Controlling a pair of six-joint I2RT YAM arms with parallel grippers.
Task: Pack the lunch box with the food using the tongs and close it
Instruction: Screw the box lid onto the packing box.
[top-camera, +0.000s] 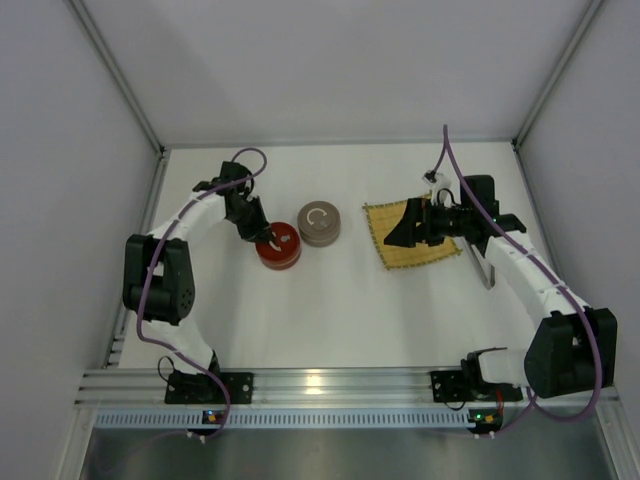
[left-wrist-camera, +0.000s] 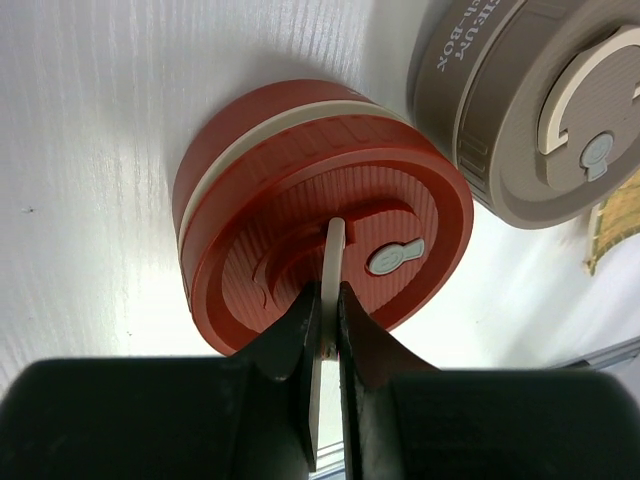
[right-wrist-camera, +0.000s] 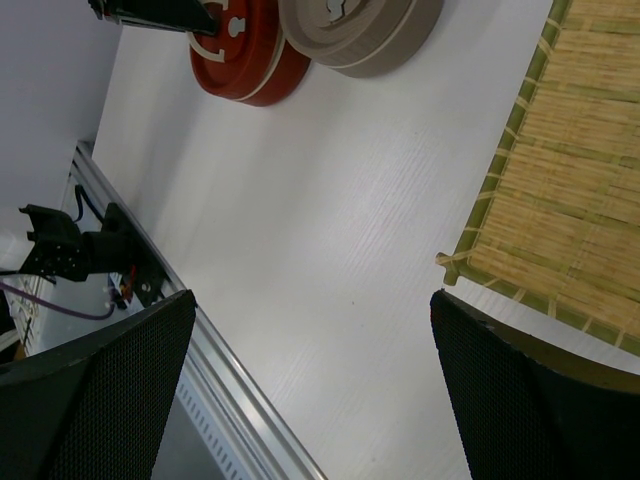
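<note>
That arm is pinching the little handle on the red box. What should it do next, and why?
Probably lift gently to take the lid off: the left gripper is shut on the white handle, and the red box is closed, so nothing can go in yet.

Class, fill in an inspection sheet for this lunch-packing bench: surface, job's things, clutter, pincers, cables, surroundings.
Surface: white table, no spills seen.
Job's things: red lunch box, lid on; grey lunch box beside it, lid on; tongs lying right of the bamboo mat; food not in view.
Clutter: nothing seen.
Pincers: left pincer shut on the red lid's cream handle; right pincer open, near the mat's edge.
Cables: purple cable along each arm.
Surroundings: white walls; metal rail at the near edge.
</note>
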